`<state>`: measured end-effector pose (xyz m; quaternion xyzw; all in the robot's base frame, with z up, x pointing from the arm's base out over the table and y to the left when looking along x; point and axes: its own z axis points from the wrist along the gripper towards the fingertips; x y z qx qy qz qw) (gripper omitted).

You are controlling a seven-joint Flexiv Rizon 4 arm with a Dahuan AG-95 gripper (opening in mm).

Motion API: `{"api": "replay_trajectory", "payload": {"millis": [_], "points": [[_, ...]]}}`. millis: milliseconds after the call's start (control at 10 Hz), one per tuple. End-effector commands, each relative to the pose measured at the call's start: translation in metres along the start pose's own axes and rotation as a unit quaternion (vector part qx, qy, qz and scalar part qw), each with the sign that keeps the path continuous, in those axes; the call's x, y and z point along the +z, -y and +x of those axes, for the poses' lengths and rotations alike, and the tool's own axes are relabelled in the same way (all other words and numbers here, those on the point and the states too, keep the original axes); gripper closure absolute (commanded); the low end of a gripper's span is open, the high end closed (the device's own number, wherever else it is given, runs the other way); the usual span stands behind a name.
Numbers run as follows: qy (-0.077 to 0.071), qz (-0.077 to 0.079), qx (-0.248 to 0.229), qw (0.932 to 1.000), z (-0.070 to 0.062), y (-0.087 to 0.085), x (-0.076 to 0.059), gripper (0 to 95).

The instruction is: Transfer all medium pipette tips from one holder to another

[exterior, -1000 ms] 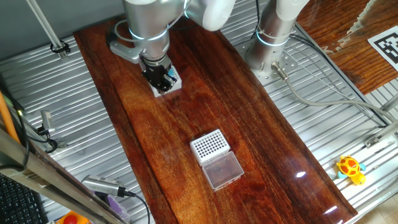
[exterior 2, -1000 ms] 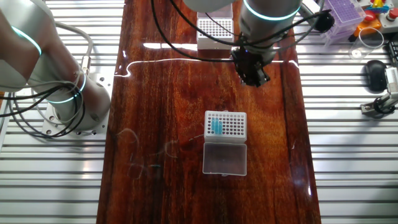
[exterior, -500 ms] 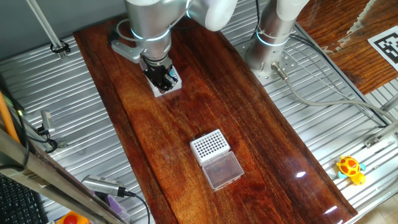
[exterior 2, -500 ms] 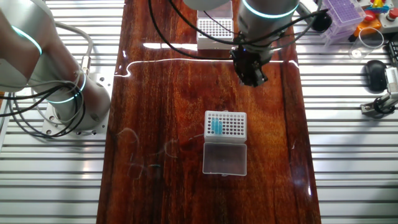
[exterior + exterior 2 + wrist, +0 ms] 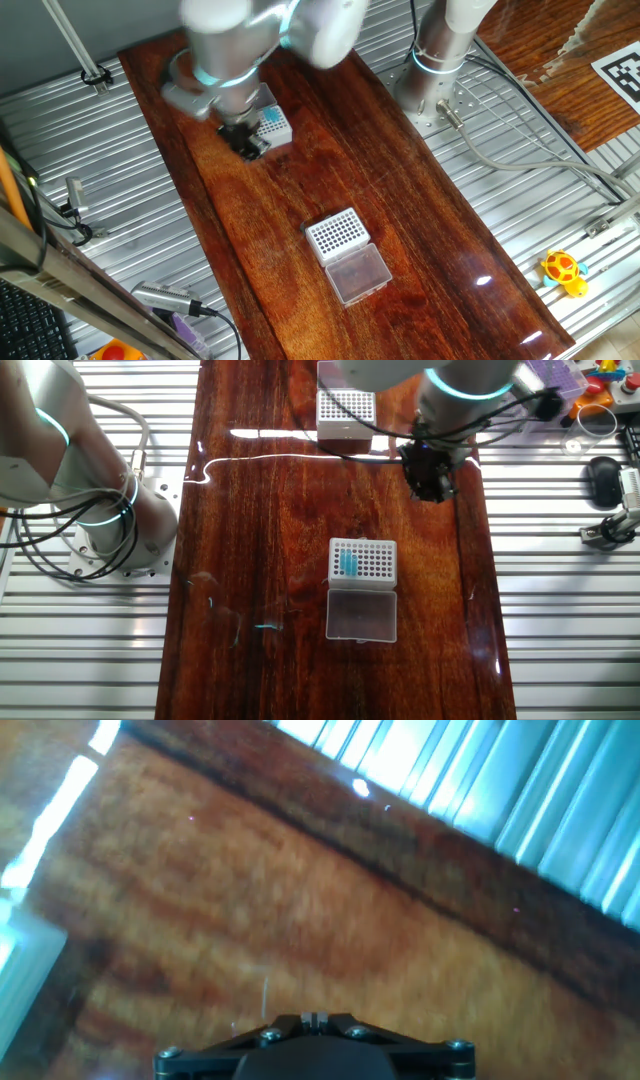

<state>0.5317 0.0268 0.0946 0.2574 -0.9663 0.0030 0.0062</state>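
Observation:
My gripper (image 5: 246, 142) hangs over bare wood just left of a white holder (image 5: 271, 123) whose top shows teal-blue. From the other side, the gripper (image 5: 432, 472) is right of that holder (image 5: 346, 412), near the table's right edge. A second white holder (image 5: 362, 560) in mid-table carries medium pipette tips (image 5: 348, 564) in its left columns; this holder (image 5: 338, 232) shows no blue from the first side. In the hand view the gripper (image 5: 313, 1018) is shut, its fingers pressed together, and no tip shows between them. That view is blurred.
A clear lid (image 5: 361, 614) lies open against the middle holder. Ribbed metal panels (image 5: 520, 800) run past the wooden table's edge. The arm's base (image 5: 100, 510) and cables stand at one side. Tip boxes and clutter (image 5: 556, 378) sit off the table.
The gripper has swung sideways off the holder it was above, toward the table's edge, uncovering that holder's top. Both holders and the lid have stayed put.

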Motion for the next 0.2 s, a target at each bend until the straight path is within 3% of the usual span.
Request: {"api": "replay_trajectory", "payload": {"millis": [100, 200], "points": [[0.003, 0.002, -0.010, 0.9999, 0.0080, -0.0015, -0.0022, 95.0], [0.003, 0.001, -0.015, 0.9999, 0.0080, -0.0015, -0.0021, 95.0]]}}
